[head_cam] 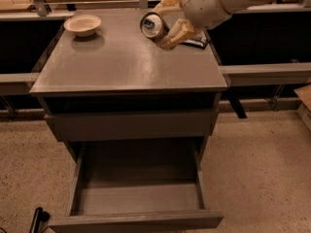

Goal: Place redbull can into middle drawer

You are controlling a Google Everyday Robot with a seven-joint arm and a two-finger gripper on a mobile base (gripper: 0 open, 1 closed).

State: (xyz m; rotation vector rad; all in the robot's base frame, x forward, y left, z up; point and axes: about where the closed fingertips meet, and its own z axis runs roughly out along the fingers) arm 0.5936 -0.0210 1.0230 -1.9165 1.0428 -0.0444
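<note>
My gripper [163, 22] reaches in from the upper right and is shut on the redbull can [152, 25], a slim silver can held on its side with its shiny round end facing the camera. It hangs above the back right part of the grey cabinet top [121, 62]. Below, the middle drawer [138, 198] is pulled out, a wide shallow grey tray with a bare floor.
A cream bowl [82, 24] sits at the back left of the cabinet top. A flat dark packet [197, 42] lies at the back right, partly hidden by my arm. A taller grey front panel [131, 124] is above the open drawer. Speckled floor surrounds the cabinet.
</note>
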